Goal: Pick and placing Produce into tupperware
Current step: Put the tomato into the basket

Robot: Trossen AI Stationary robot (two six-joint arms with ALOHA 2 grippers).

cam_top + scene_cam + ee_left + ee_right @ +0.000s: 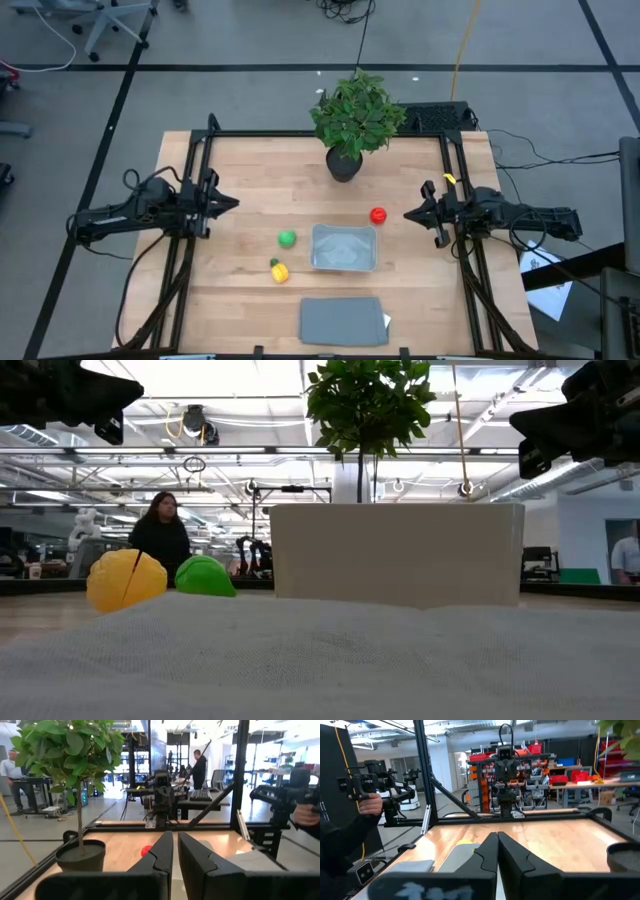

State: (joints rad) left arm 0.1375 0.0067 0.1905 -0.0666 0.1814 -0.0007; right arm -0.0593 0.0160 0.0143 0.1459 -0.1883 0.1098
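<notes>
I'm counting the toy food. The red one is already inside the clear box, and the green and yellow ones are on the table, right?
Not quite. In the high view the red piece sits on the table beside the tupperware, not inside. The green piece and yellow piece are on the table.

Both dark arms wait at opposite sides of the counter, each stretched level and pointing inward toward the other. The left tool (228, 203) hangs above the left edge with its fingers (161, 854) nearly together, a thin gap between them. The right tool (411, 213) hangs above the right edge, fingers (489, 851) pressed closed, gripping nothing.
</notes>
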